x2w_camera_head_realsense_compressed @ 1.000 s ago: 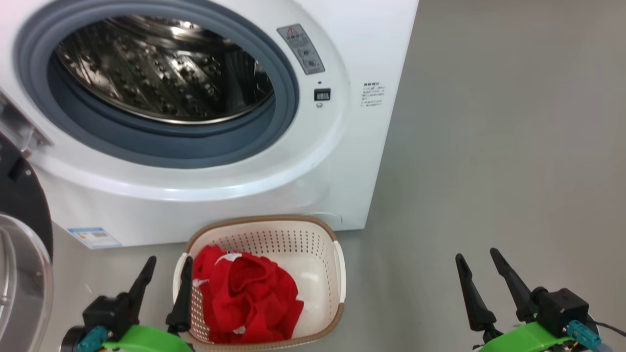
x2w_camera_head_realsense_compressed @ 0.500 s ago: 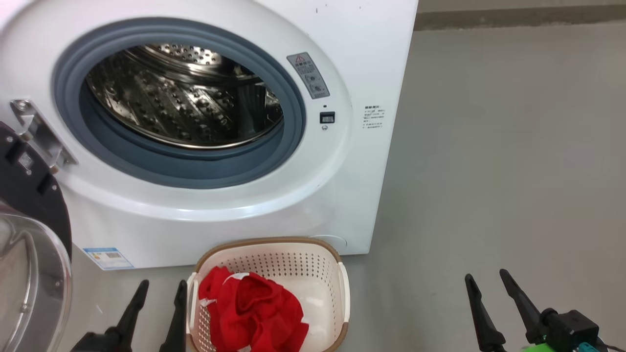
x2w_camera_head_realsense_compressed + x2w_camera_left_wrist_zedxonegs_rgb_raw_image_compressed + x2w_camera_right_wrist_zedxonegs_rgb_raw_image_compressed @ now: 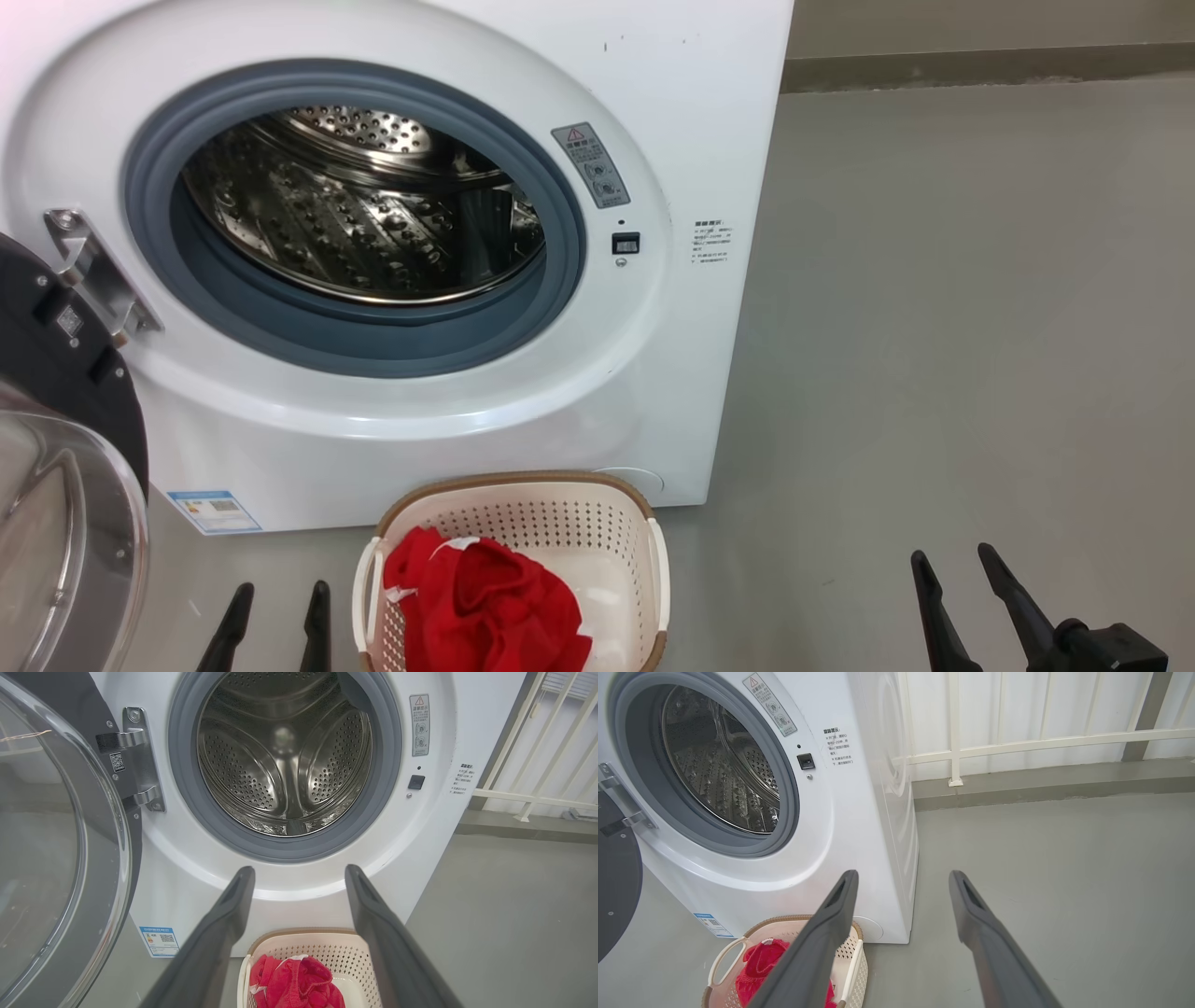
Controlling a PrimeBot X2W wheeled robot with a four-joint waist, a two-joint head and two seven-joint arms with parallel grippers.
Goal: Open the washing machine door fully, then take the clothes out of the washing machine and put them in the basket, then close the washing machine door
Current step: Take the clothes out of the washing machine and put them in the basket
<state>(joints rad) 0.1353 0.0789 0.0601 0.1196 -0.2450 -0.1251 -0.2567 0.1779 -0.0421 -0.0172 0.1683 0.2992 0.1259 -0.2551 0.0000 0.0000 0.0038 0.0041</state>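
Since a second ago your head view has tilted upward, so both grippers sit lower in it. The things themselves have not shifted.

The clothes (image 3: pixel 485 607) lie bundled in the left half of the basket (image 3: pixel 523 490), red with a white patch showing. The basket stands on the floor just in front of the washing machine (image 3: pixel 653 392). Your left gripper (image 3: pixel 282 590) is in the air, above and back from the basket, with its jaws spread wide and nothing between them. In the left wrist view the basket shows low between its two fingers. Your right gripper (image 3: pixel 952 560) is well apart to the right over bare floor (image 3: pixel 934 327), also wide open and empty.

The drum (image 3: pixel 364 205) holds no fabric. The washing machine door (image 3: pixel 47 345) is swung open on the left.

A grey sticker with a red warning triangle (image 3: pixel 590 165) sits right of the gasket, above a small dark latch socket (image 3: pixel 625 244). Beside it is a block of small print (image 3: pixel 711 243), too fine to read. A blue label (image 3: pixel 215 511) with a code square sits on the lower front, and a small code sticker (image 3: pixel 117 761) is by the hinge.
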